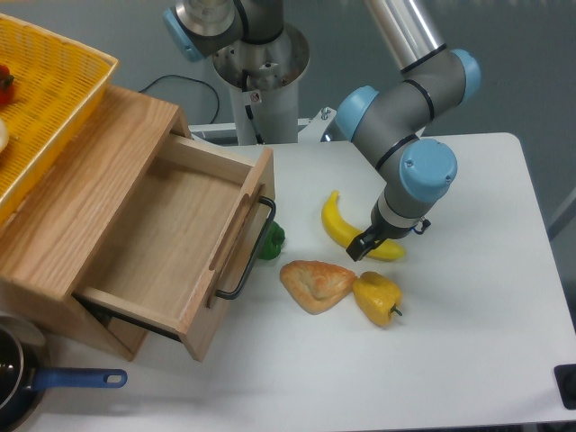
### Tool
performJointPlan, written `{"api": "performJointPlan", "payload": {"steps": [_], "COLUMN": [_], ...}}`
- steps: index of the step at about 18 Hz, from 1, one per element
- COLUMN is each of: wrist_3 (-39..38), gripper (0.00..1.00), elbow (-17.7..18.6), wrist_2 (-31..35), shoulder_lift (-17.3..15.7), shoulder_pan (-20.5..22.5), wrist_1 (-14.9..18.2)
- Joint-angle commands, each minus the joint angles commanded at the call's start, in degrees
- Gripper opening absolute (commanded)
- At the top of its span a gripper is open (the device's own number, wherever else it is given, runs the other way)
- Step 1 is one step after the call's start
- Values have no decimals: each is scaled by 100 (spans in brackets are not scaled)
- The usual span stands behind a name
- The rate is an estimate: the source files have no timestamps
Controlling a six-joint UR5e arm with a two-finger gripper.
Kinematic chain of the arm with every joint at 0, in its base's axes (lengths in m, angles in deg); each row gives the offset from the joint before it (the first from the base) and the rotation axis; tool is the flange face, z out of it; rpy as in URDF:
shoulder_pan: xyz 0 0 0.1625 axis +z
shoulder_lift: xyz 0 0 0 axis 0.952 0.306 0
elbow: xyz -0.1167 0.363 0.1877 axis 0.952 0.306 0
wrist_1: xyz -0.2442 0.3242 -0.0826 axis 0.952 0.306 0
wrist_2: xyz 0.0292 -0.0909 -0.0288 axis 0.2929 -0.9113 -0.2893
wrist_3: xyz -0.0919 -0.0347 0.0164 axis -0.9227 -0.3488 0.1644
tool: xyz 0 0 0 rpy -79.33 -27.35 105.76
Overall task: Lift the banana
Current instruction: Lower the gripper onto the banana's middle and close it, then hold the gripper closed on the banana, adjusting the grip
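Presently the fingers (357, 248) sit low over the banana (346, 230), midway along its diagonal length, wide open.

A single fixed camera looks down from high at the front of the white counter (468, 360), facing the arm's base (256, 81) at the far edge. It stands at middling range, taking in the open wooden drawer (171, 243) at left and most of the counter

Looks like a robotics lab: an industrial arm's base (261, 67) bolted by a white table (477, 306), toy food (376, 298) scattered around.
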Motion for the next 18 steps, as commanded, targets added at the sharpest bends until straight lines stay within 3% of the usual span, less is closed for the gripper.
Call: {"api": "performJointPlan", "payload": {"steps": [6,18], "wrist_3": [9,-44], "gripper": [100,100], "elbow": [150,18], "wrist_2": [9,202], "shoulder_lift": [0,194], "shoulder_pan": [88,62], "wrist_1": [-44,-149]}}
